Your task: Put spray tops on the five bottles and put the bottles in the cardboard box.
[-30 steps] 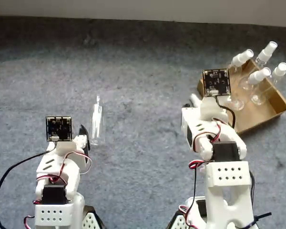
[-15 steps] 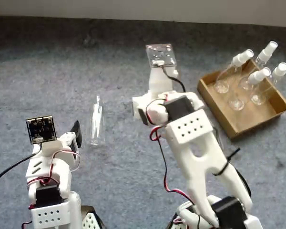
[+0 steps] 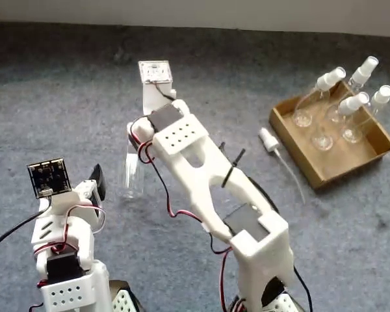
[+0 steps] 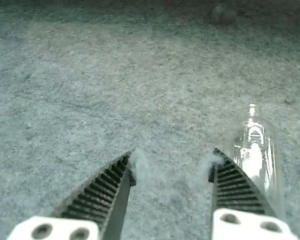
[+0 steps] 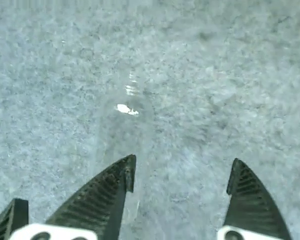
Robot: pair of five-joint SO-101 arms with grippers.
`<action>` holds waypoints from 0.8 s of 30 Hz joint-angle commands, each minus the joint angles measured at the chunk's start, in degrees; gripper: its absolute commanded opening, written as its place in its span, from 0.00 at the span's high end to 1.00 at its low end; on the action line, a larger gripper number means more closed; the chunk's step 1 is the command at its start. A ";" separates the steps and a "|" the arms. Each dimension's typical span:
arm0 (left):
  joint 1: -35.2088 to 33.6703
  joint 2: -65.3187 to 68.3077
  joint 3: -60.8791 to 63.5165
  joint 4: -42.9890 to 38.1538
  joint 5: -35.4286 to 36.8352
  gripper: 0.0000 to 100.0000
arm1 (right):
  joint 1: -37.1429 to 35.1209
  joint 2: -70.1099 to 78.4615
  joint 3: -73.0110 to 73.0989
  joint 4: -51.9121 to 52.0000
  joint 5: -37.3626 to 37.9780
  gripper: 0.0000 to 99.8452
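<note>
A clear bottle [image 3: 131, 172] without a top lies on the grey carpet, left of centre. A loose white spray top [image 3: 270, 139] with its long tube lies beside the cardboard box [image 3: 353, 158] at the right. Several capped bottles [image 3: 341, 107] lean in that box. My right arm stretches across to the left above the lying bottle. In the right wrist view my right gripper [image 5: 184, 165] is open, with the bottle [image 5: 122, 125] under one finger. My left gripper [image 4: 172, 160] is open low over the carpet, with the bottle [image 4: 255, 150] just beside one of its fingers.
Grey carpet covers the table, with a pale wall edge along the far side. The right arm's long white body [image 3: 208, 175] crosses the middle diagonally. Open carpet lies at the far left and between the spray top and the bottle.
The right arm has swung from beside the box leftward to above the lying bottle, uncovering the spray top. The left arm has drawn back and left a little.
</note>
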 commanded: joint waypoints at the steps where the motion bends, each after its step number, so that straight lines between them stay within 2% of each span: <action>1: -0.40 -0.57 -3.65 -1.23 0.00 0.79 | -1.89 4.53 -11.65 0.31 -1.85 0.74; 5: -0.40 -0.57 -3.21 -1.23 0.00 0.79 | -3.12 11.82 -20.00 0.48 -4.31 0.73; 11: 0.40 -0.57 -3.03 -1.14 -0.26 0.79 | -5.23 20.00 -26.42 0.48 -6.15 0.58; 21: 0.48 -0.57 -2.33 -1.23 -0.35 0.79 | -6.20 28.97 -30.46 0.57 -6.15 0.58; 24: 0.48 -0.57 -1.89 -1.32 -0.35 0.79 | -5.14 30.02 -30.46 3.30 -6.15 0.62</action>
